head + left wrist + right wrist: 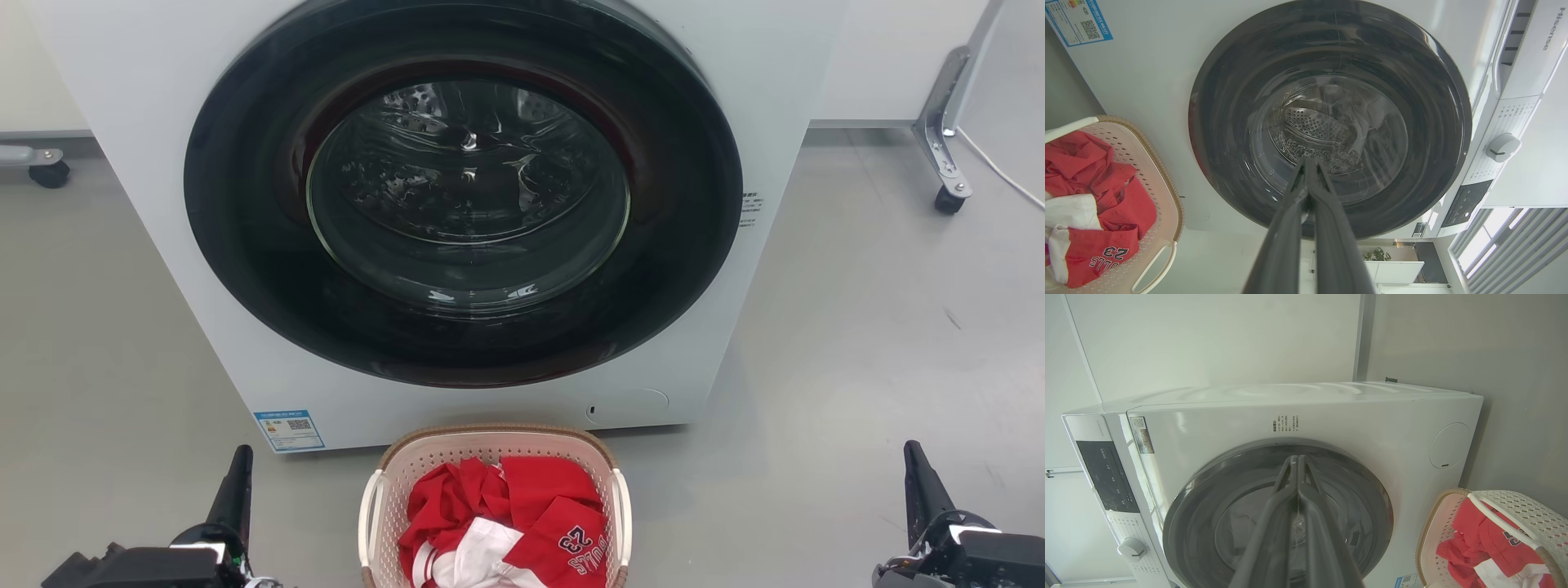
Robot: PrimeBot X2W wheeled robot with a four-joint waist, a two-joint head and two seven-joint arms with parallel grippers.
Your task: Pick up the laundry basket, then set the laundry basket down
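The laundry basket (424,457) stands on the grey floor just in front of the washer, cream-pink with a brown rim and white side handles, holding red and white clothes. It also appears at the left edge of the left wrist view (1163,179) and at the lower right of the right wrist view (1433,526). My left gripper (241,461) is at the lower left, well apart from the basket, fingers shut together (1308,163) on nothing. At the lower right, my right gripper (913,457) is also far from the basket, its fingers pressed together (1296,461) and empty.
A white front-loading washer (147,122) with a dark round glass door (465,188) rises right behind the basket. A caster leg (943,155) stands at the back right and another caster (49,171) at the back left. Grey floor (857,343) lies on both sides.
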